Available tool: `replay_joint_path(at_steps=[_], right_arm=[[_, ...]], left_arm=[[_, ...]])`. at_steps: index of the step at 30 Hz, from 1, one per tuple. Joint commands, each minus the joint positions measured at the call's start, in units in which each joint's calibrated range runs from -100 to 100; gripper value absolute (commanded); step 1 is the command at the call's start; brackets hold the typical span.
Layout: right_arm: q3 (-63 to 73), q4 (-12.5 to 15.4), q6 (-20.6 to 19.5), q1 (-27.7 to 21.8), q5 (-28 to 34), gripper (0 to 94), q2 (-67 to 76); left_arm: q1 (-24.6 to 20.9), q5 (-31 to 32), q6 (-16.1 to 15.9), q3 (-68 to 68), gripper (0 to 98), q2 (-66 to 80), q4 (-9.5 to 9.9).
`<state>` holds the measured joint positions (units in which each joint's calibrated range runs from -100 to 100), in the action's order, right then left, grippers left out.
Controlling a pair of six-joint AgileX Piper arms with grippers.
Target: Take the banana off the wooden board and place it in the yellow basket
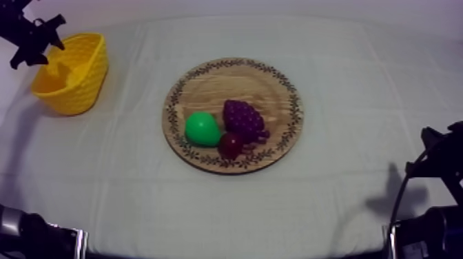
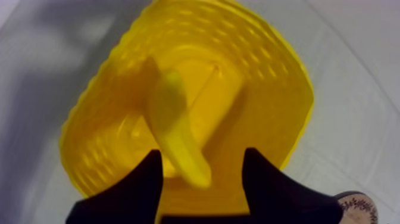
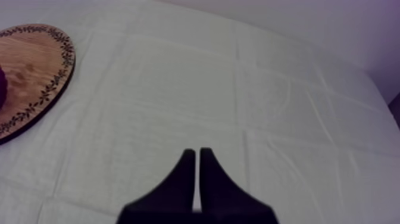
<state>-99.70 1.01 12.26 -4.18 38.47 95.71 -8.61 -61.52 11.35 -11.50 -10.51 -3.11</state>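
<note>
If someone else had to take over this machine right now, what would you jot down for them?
Left claw: open, over the basket.
Right claw: shut on nothing, high over the cloth beside the board.
Banana: inside the basket, below the open fingers, not gripped.
On the board: pear, grapes, small red fruit.
Done: banana is off the board and in the basket.
Left: probably just draw the left arm back to its side.
</note>
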Motion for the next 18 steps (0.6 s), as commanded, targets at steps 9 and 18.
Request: replay_joint_path(at_steps=[9,18], right_arm=[[0.0,0.0,0.1,0.0,0.0,0.6,0.0],[0.0,0.0,0.1,0.0,0.0,0.6,0.0]], left_arm=[[0.1,4.2,-2.2,-3.6,36.2,3.1,-0.74],[2.4,5.7,-4.4,-4.6,25.9,9.9,-2.17]])
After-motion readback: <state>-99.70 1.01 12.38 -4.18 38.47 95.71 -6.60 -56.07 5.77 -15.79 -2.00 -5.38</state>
